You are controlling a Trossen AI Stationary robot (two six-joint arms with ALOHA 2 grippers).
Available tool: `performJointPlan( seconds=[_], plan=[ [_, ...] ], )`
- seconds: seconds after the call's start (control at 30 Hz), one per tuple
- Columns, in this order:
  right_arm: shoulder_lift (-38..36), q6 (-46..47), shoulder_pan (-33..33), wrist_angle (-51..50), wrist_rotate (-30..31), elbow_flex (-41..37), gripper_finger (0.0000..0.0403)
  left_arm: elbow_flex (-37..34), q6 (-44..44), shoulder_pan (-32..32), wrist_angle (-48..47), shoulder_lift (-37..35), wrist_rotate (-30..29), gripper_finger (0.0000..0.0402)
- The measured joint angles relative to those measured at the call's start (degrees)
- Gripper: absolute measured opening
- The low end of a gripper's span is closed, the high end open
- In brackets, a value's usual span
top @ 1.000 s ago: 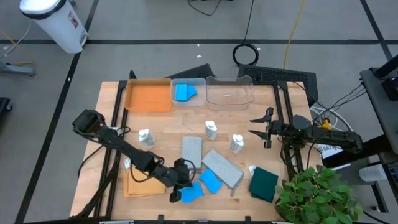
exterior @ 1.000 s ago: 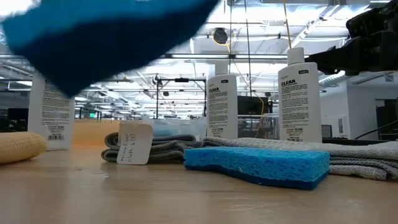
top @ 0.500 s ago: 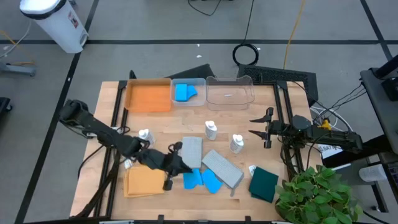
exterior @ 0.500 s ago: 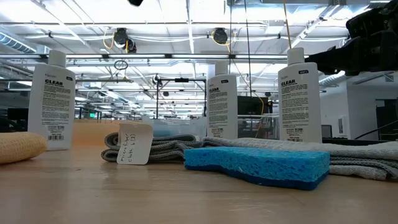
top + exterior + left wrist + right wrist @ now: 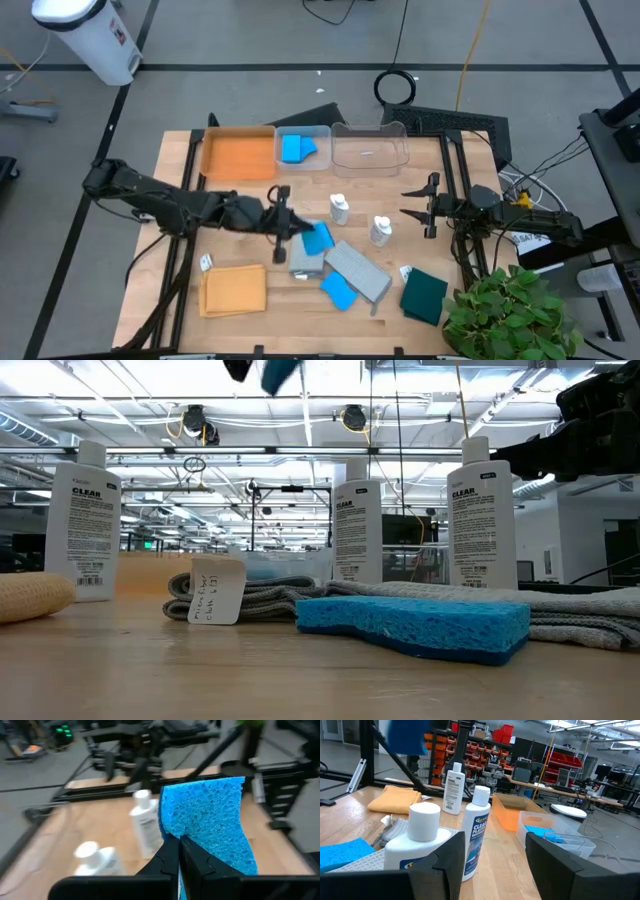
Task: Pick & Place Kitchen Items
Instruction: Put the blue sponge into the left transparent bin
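My left gripper [image 5: 298, 232] is shut on a bright blue sponge [image 5: 318, 238], held in the air over a grey folded cloth [image 5: 305, 257]. It also shows at the top of the low view [image 5: 278, 372]. A second blue sponge [image 5: 338, 291] lies flat on the table beside another grey cloth [image 5: 358, 271]. Two white bottles [image 5: 340, 208] [image 5: 380, 231] stand upright nearby. An orange cloth [image 5: 233, 291] and a dark green cloth [image 5: 424, 296] lie flat near the front edge. My right gripper [image 5: 412, 206] is open and empty at the table's right side. My left gripper pinches the sponge's near end [image 5: 186, 831] between its two fingers [image 5: 170, 857]. The fingers come roughly level from the table's left. The sponge sticks out past the fingertips, lifted clear of the table and the cloths.
An orange tray [image 5: 240, 156], a clear bin [image 5: 322, 160] with a blue sponge [image 5: 296, 148] in it, and an empty clear bin [image 5: 370, 150] stand along the far edge. A plant [image 5: 505, 310] is at the near right corner. A white tag [image 5: 215, 600] stands by the cloth.
My left gripper has carried the blue sponge up from the table near the front edge and toward the far edge. It now holds the sponge clear above the grey cloth. The right arm has kept still.
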Motion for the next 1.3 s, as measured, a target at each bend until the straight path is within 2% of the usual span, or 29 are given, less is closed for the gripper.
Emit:
performJointPlan(
  seconds=[0.43, 0.6, 0.77, 1.07, 1.3],
  plan=[
    [0.0, 0.01, 0.0, 0.02, 0.0, 0.01, 0.0181, 0.0, 1.49, 18.41, 0.76, -0.81, 0.7, 0.0009],
    [0.0, -0.01, 0.02, 0.0, 0.0, 0.01, 0.0181, -0.11, 1.2, 27.14, 0.29, -1.56, 9.22, 0.0006],
    [0.0, 0.0, 0.0, 0.01, 0.01, 0.0, 0.0181, -0.89, -0.16, 35.36, 1.01, -1.62, 12.84, 0.0004],
    [0.0, -0.01, 0.02, 0.02, 0.0, -0.01, 0.0181, -6.93, -7.43, 48.33, 11.96, -1.59, 16.58, 0.0007],
    [0.0, 0.01, 0.02, 0.0, 0.02, -0.01, 0.0181, -11.95, -11.13, 53.31, 18.87, 1.51, 16.58, 0.0007]
  ],
)
